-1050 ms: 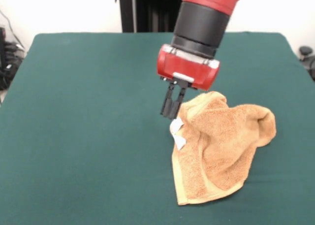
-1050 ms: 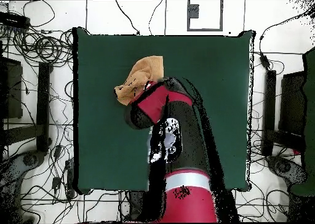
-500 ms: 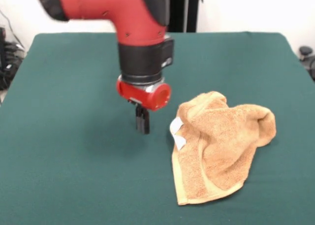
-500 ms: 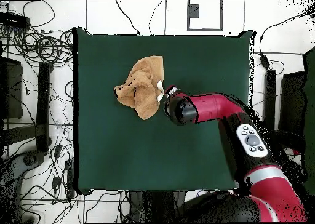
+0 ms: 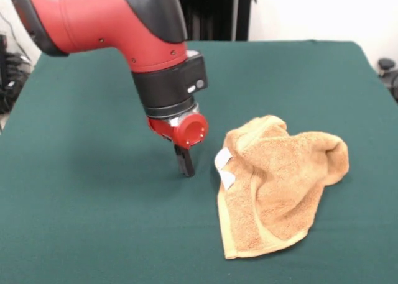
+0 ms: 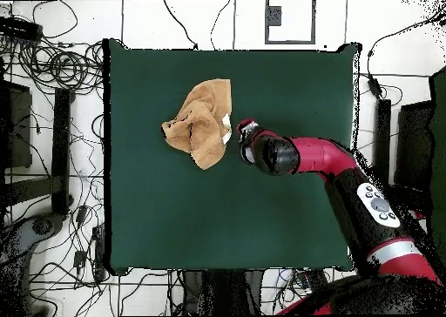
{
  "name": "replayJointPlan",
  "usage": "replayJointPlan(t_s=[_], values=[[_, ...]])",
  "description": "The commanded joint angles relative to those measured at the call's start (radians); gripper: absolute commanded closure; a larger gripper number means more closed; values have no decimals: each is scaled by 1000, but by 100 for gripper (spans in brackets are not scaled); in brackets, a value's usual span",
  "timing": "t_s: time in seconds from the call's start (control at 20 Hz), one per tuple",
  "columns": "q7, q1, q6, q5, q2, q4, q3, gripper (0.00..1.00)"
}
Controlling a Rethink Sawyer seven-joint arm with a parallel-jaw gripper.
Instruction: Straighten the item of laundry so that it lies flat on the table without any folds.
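The gripper point(image 5: 184, 164) has let go of the towel point(image 5: 280, 184) and swung left onto bare table point(image 5: 93, 222), its fingers together and empty, leaving the towel crumpled at lower right, still unflattened.

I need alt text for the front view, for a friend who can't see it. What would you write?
A crumpled tan-orange towel with a small white tag lies bunched and folded on a dark green table. Beside it, apart from the cloth, a red and black robot arm reaches down, its gripper nearly at the tabletop, holding nothing.
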Motion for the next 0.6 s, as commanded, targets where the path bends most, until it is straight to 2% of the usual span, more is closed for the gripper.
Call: replayJointPlan(t_s=[0.05, 0.6], values=[[-305, 5, 65, 77, 226, 179, 281, 100], [-173, -45, 17, 118, 293, 213, 336, 100]])
